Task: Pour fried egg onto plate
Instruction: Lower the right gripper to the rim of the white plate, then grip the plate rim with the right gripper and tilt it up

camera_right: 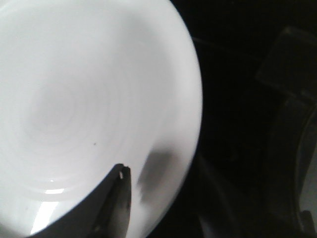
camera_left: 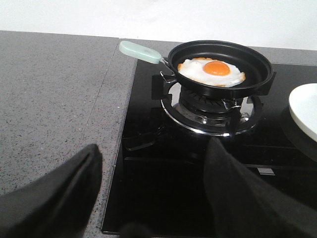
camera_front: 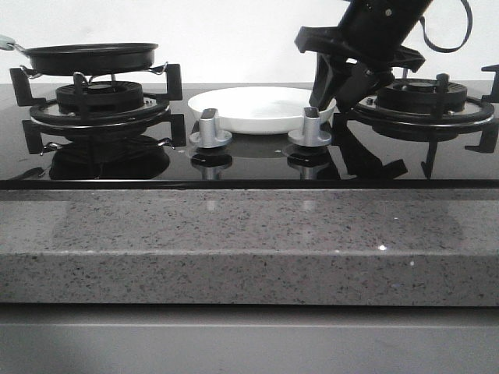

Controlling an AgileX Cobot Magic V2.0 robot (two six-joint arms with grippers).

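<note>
The fried egg [camera_left: 212, 72], white with an orange yolk, lies flat in a small black pan [camera_left: 257, 63] with a mint-green handle [camera_left: 140, 51]. The pan [camera_front: 90, 56] sits on the left burner. The white plate [camera_front: 261, 107] rests on the black glass between the two burners. My left gripper [camera_left: 153, 148] is open and empty, hanging over the hob's near left edge, well short of the pan. My right gripper [camera_front: 334, 95] is open and straddles the plate's right rim [camera_right: 190, 99]. One finger [camera_right: 116, 198] is over the plate's inside, the other is a dark blur outside it.
Two silver knobs [camera_front: 211, 128] [camera_front: 309, 127] stand in front of the plate. The right burner grate [camera_front: 421, 101] is bare, just beside my right arm. A speckled grey counter [camera_left: 49, 99] runs left of the hob, and its front ledge [camera_front: 249, 249] fills the foreground.
</note>
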